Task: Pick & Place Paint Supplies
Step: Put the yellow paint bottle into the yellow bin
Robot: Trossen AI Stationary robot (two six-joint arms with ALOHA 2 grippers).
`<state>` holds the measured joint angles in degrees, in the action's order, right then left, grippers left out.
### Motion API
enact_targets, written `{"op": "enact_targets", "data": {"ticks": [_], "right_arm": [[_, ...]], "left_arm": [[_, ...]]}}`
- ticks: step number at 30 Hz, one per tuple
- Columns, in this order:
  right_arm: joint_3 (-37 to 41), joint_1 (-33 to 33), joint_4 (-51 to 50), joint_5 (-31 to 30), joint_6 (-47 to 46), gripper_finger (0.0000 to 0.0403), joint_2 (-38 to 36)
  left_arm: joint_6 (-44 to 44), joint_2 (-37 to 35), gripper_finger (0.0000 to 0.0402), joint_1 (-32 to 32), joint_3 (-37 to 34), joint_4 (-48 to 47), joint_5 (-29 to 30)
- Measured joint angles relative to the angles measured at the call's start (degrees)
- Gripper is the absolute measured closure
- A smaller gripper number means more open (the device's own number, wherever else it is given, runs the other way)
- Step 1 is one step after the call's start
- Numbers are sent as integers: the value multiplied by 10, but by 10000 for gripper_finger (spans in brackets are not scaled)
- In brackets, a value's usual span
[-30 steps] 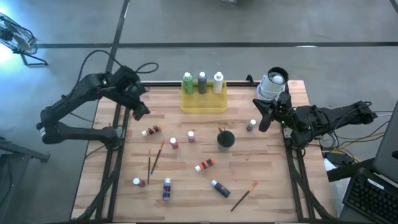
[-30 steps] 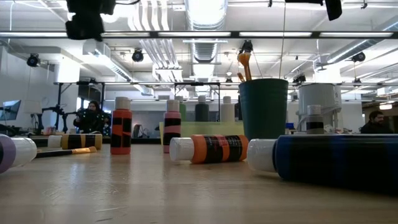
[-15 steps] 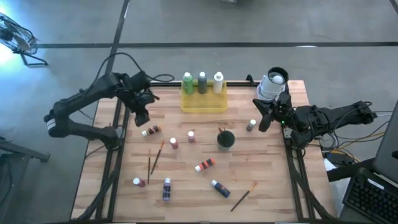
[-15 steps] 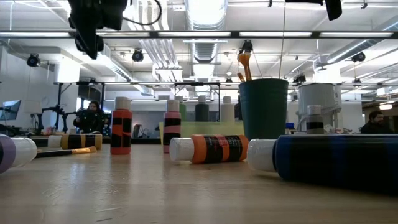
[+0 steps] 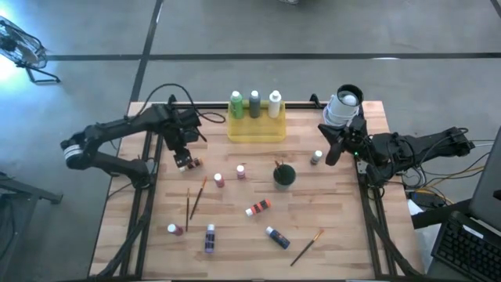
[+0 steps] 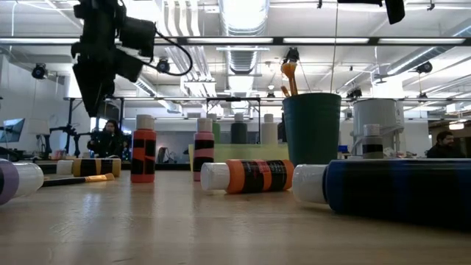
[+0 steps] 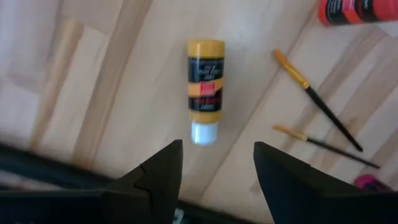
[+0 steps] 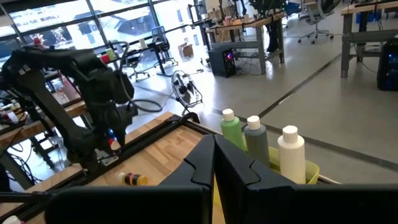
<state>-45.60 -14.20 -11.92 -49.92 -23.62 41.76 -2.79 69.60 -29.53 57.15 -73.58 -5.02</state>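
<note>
A yellow-brown paint bottle (image 7: 206,90) lies on its side on the wooden table near the left edge. Its white cap (image 7: 203,132) points toward my left gripper. My left gripper (image 7: 217,168) hangs above the bottle (image 5: 190,164), pointing down, open and clear of it; the low view shows the left gripper (image 6: 94,92) well above the tabletop. My right gripper (image 5: 330,153) waits at the table's right side, level and shut on nothing. More bottles lie or stand about: red (image 5: 219,180), orange (image 5: 257,207), blue (image 5: 277,236), purple (image 5: 210,238). Two thin brushes (image 5: 196,197) lie near the table's middle left.
A yellow tray (image 5: 256,131) at the far edge holds three upright bottles. A dark green cup (image 5: 284,175) with a brush in it stands mid-table. A white cylinder (image 5: 343,107) stands at the far right corner, and another brush (image 5: 307,247) lies near the front edge.
My left gripper has come down from high over the table's far left corner toward the yellow-brown bottle, moving a little toward the near edge and tipping until it points straight down. Nothing on the table has moved.
</note>
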Motion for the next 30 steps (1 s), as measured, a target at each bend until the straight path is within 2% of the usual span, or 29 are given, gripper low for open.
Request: {"op": "enact_targets", "data": {"ticks": [8, 23, 30], "right_arm": [[0, 8, 0, -13, 1, 394, 0], [0, 13, 1, -13, 2, 394, 0], [0, 13, 1, -12, -2, 394, 0]], "left_arm": [[0, 0, 199, 12, -65, 113, -2], [-17, 0, 199, 15, -116, 182, 2], [-21, 2, 200, 16, -121, 161, 2]]}}
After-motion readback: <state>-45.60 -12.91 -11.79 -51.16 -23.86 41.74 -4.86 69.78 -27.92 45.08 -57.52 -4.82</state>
